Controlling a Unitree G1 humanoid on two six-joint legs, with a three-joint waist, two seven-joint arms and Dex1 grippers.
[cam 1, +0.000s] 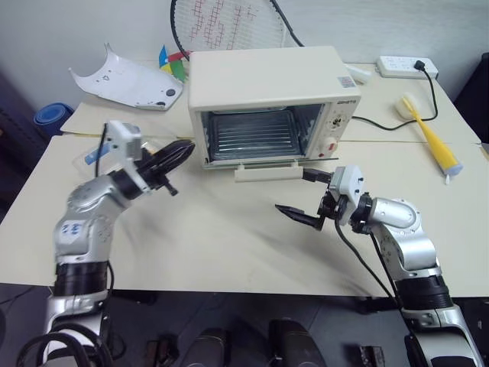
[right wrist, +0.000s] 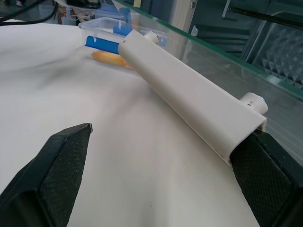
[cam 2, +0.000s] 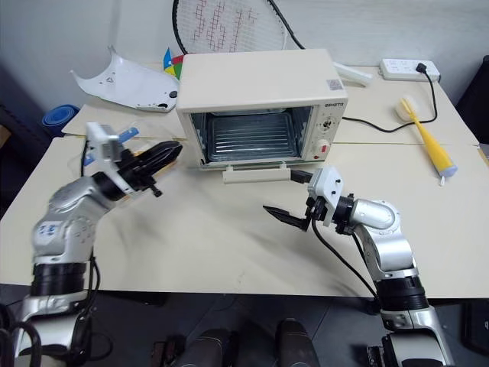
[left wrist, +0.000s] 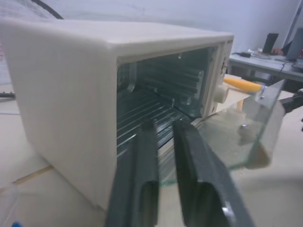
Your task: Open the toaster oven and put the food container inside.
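The cream toaster oven stands at mid-table with its glass door dropped open and the wire rack bare. My left gripper is shut and holds nothing; it points at the oven's left front corner. The clear food container, with a blue clip strip, lies on the table left of the oven, mostly hidden behind my left arm. My right gripper stands open just in front of the right end of the door handle, which reaches one finger.
A white curved plastic shell lies at the back left and a racket leans behind the oven. On the right are a power strip with its black cable and a yellow brush.
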